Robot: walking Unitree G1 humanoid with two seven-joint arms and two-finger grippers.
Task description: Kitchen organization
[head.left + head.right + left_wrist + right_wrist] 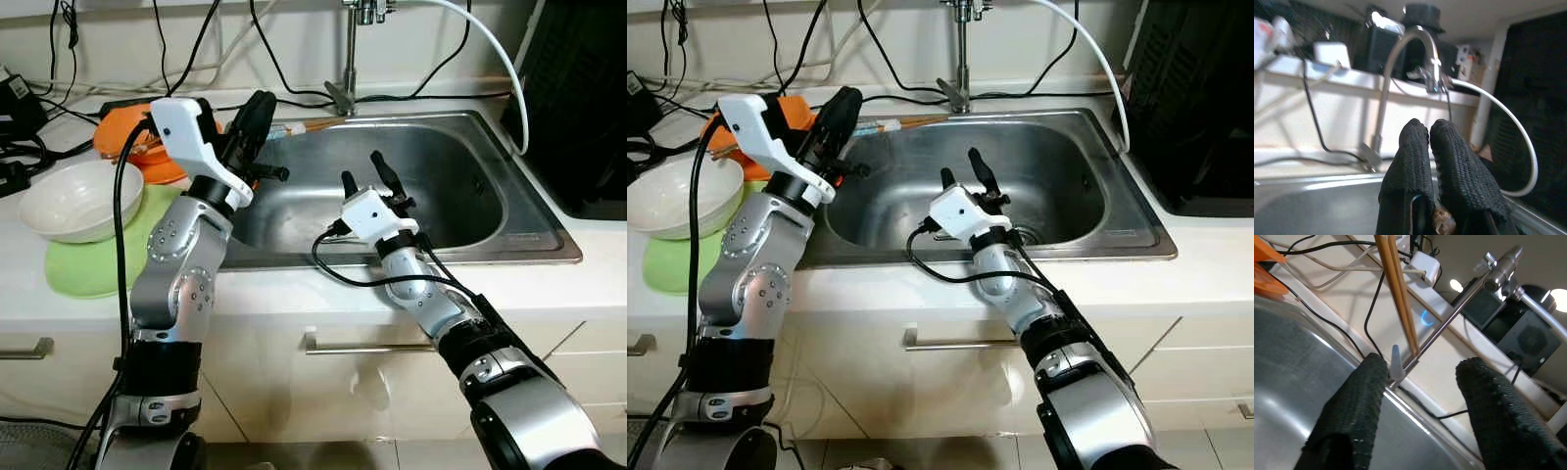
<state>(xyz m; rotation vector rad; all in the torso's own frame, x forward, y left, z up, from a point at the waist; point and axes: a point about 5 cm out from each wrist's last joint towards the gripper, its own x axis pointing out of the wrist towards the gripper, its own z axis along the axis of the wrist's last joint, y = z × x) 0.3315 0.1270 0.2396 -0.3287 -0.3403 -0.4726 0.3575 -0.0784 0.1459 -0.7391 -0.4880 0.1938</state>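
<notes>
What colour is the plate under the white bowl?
Light green; the plate under the bowl shows best in the left eye view.

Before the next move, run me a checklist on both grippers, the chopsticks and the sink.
1. Right gripper open, nothing between its fingers: ok.
2. Left gripper shut, fingers pressed together: ok; a small brownish bit sits between them near the base, what it is: cannot tell.
3. Chopsticks held in the air by the left gripper: ok.
4. Sink basin free of dishes under the right gripper: ok.
5. White bowl upright on the green plate, apart from both grippers: ok.
6. Cables trail along the counter behind the sink, near the chopsticks: not ok.
</notes>
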